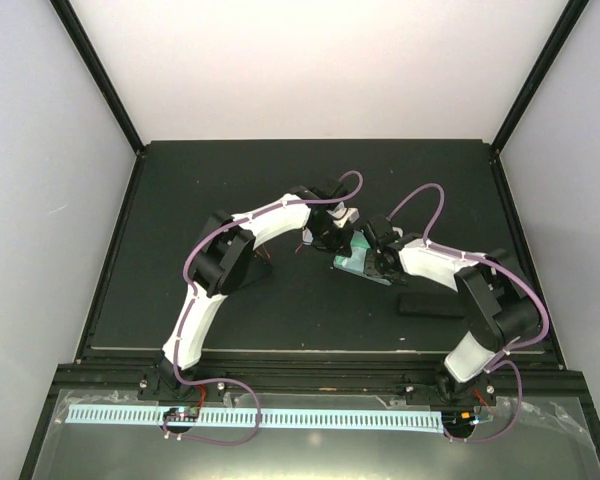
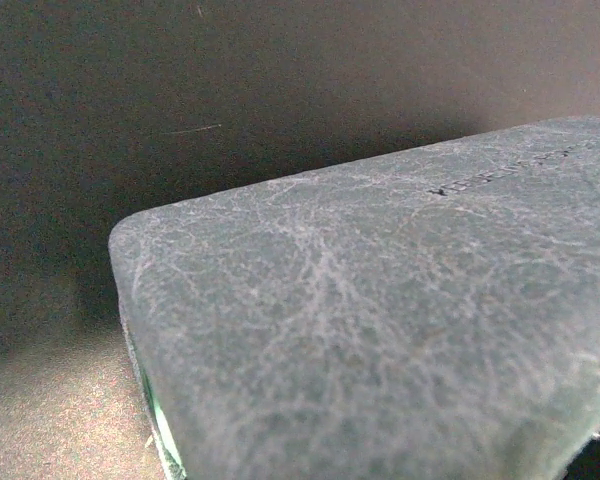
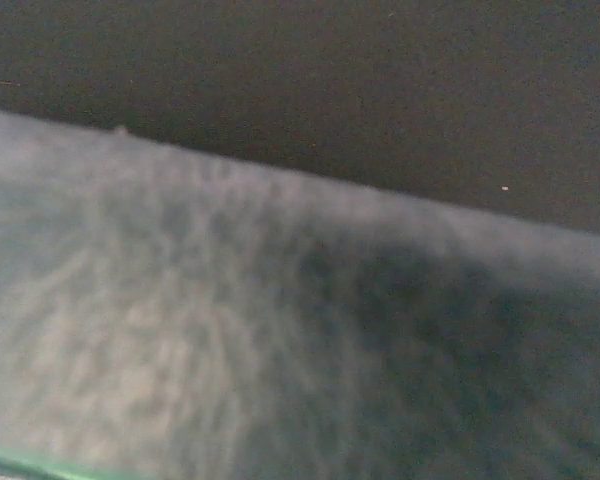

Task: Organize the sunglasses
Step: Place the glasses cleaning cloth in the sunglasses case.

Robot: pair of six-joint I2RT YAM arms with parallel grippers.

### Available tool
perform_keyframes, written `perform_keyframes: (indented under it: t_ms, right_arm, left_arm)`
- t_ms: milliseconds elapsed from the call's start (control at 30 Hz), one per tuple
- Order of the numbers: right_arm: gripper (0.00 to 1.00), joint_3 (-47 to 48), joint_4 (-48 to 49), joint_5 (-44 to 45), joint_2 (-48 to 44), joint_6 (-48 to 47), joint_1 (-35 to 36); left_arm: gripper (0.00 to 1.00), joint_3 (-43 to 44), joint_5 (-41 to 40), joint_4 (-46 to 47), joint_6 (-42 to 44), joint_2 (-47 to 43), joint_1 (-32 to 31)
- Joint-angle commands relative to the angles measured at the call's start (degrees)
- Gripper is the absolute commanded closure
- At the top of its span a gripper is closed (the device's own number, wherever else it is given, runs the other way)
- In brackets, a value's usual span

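Note:
A pale blue-grey oblong case (image 1: 353,263) lies mid-table, and both grippers meet over it. My left gripper (image 1: 332,238) presses at its far-left end. Its wrist view is filled by the case's scuffed lid (image 2: 380,330), with a green edge at the bottom left; the fingers are hidden. My right gripper (image 1: 378,256) sits over the case's right end. Its wrist view shows only the blurred lid (image 3: 230,330), so the jaws cannot be read. A thin reddish sunglasses frame (image 1: 264,262) shows partly beside the left arm's elbow. The black pair is out of view.
A black oblong case (image 1: 427,304) lies on the dark mat to the right, just in front of the right arm's forearm. White walls with black corner posts (image 1: 100,75) enclose the table on three sides.

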Motion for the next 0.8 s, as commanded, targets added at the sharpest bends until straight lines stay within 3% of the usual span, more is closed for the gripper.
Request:
perform_keyframes:
  t_ms: [0,767]
  right_arm:
    - [0.86,0.3,2.5,0.4,1.7,-0.4,-0.3]
    - [0.87,-1.9,2.9,1.0,4.1,0.7,-0.9]
  left_arm:
    - [0.98,2.7,0.7,-1.5,0.9,1.2,0.3]
    - [0.90,1.1,-1.6,-1.0,1.7,-6.6,0.6]
